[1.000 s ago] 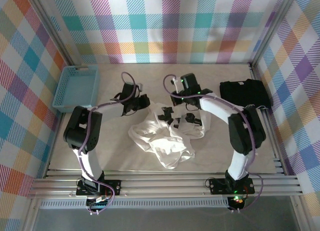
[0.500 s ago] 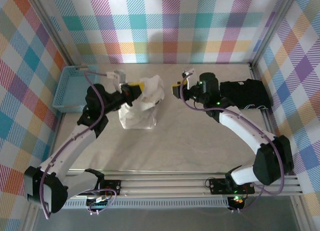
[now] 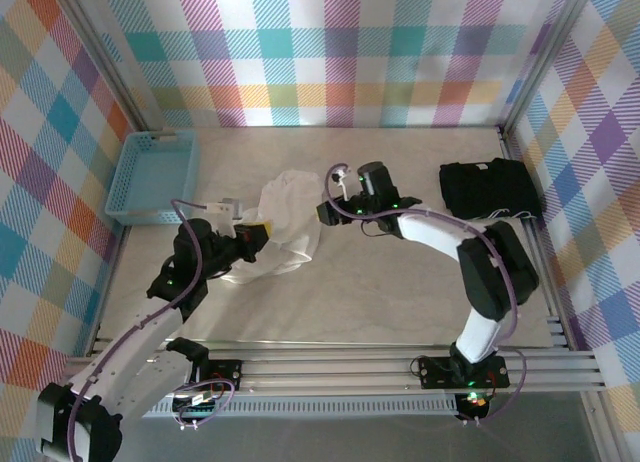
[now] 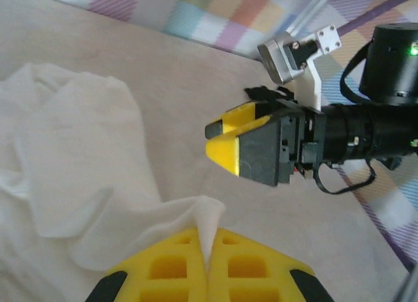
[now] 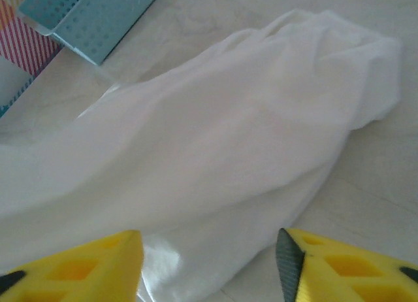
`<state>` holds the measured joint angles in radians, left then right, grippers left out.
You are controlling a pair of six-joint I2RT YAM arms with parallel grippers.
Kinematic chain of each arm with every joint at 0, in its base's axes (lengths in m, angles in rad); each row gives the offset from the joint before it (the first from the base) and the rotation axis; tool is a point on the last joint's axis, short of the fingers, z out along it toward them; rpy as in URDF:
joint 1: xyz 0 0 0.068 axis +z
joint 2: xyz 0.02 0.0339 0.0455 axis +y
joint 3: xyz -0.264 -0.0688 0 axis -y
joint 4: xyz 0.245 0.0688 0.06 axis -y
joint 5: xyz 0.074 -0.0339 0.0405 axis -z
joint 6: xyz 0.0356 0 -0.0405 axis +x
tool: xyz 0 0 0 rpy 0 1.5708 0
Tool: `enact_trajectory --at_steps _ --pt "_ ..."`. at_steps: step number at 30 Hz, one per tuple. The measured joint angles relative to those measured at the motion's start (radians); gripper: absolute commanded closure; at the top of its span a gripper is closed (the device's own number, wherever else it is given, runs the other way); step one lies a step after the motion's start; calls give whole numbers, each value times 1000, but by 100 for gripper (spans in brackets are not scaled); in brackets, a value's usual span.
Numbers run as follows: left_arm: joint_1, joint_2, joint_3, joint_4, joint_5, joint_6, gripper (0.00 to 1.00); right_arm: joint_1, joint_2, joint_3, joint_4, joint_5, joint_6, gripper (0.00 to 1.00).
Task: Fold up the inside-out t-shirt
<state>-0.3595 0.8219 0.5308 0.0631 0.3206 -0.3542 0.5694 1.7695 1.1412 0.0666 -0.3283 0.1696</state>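
Your left gripper [image 4: 208, 243] pinches the t-shirt [image 3: 287, 214] edge; your right gripper [image 5: 209, 248] gapes wide over it, seemingly empty. A basket [image 3: 155, 174] sits left, a black garment [image 3: 489, 188] right.

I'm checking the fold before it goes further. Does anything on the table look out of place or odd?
The white thin-fabric t-shirt lies in a crumpled, bunched heap rather than spread flat. One fold of it is pinched in the shut left gripper. The right gripper stands open near it, holding nothing.
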Motion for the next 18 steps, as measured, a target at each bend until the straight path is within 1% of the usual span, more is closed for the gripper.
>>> enact_trajectory --at_steps 2,4,8,13,17,18 --pt "0 4 7 -38 -56 -10 100 10 52 57 -27 3 6 29" --pt "0 8 8 -71 -96 -19 100 10 110 128 -55 9 15 26" --pt "0 14 8 -109 -138 -27 100 8 223 262 -105 42 48 25" --pt "0 14 8 -118 -159 -31 100 7 386 453 -211 122 102 33" --pt "0 14 8 -126 -169 -35 100 7 461 535 -288 169 138 47" --pt "0 14 8 -127 -173 -36 100 7 474 552 -309 177 142 53"
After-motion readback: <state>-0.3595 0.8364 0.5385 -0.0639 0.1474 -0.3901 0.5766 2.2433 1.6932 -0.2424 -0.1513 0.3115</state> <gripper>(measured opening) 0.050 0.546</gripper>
